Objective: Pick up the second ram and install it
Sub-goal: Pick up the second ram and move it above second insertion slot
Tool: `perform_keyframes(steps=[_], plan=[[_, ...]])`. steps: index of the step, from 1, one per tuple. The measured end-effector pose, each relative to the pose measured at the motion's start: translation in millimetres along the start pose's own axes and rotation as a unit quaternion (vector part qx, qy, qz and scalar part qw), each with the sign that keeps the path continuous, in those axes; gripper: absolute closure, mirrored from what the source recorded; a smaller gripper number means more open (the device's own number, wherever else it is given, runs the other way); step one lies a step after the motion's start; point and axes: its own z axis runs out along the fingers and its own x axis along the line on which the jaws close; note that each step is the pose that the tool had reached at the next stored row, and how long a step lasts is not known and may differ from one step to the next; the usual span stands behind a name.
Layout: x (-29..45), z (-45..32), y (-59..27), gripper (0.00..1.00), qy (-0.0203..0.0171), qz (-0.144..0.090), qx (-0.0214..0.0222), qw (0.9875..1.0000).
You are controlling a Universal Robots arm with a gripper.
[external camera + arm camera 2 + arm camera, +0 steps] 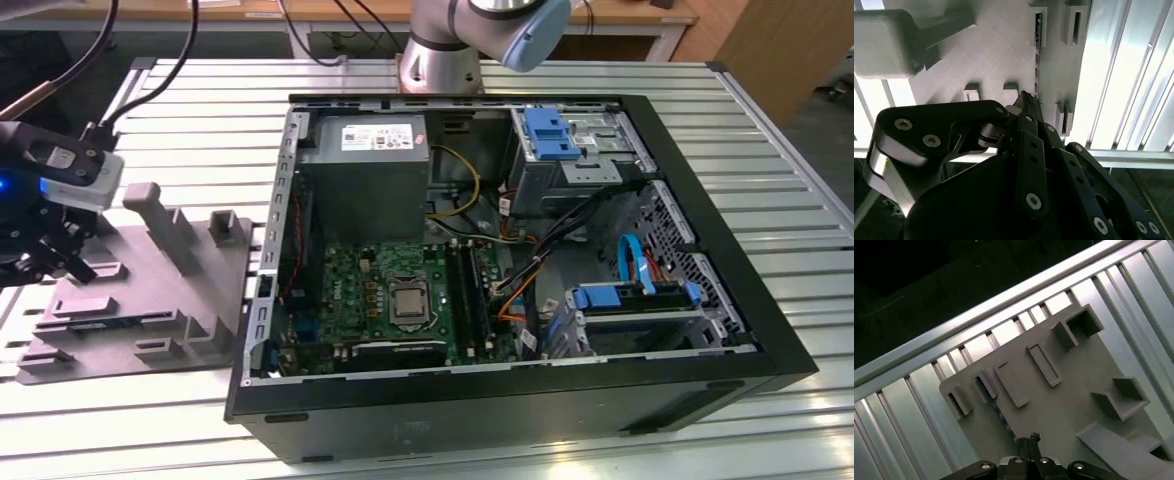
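Observation:
The second ram (994, 405) is a thin dark blue-green strip standing on edge between brackets of the grey holder plate (1064, 415). It also appears in the second wrist view as a narrow dark line (1037, 55), and in the exterior view as a dark strip (107, 322) near the plate's front. My gripper (67, 268) hangs over the plate at the exterior view's left. Its fingers are shut together, with the tips (1029, 440) over the ram between its two ends. I cannot tell whether they touch it. The linkage (1025, 100) hides that part.
An open computer case (667, 130) lies at the exterior view's right, with the motherboard (387, 290) and long black slots (467, 290) inside. A tall grey post (160, 220) rises from the holder plate. All of it rests on a ribbed metal table (200, 110).

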Motion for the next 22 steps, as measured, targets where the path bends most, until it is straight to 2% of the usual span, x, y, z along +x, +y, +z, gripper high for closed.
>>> perform_keyframes(steps=[5,8,10,15,18,21,22], plan=[[0.1,4.5,-0.2,0.89,0.0020,-0.046,-0.0011,0.9990],[0.2,7.3,-0.3,0.89,0.0032,-0.073,-0.0017,0.9974],[0.2,9.2,-0.4,0.89,0.0040,-0.091,-0.0021,0.9958],[0.3,13.7,-0.6,0.89,0.0059,-0.136,-0.0032,0.9907],[0.4,16.2,-0.8,0.89,0.0072,-0.163,-0.0038,0.9866],[0.4,17.7,-0.8,0.89,0.0084,-0.189,-0.0045,0.9819],[0.4,17.7,-0.8,0.89,0.0086,-0.193,-0.0046,0.9811]])
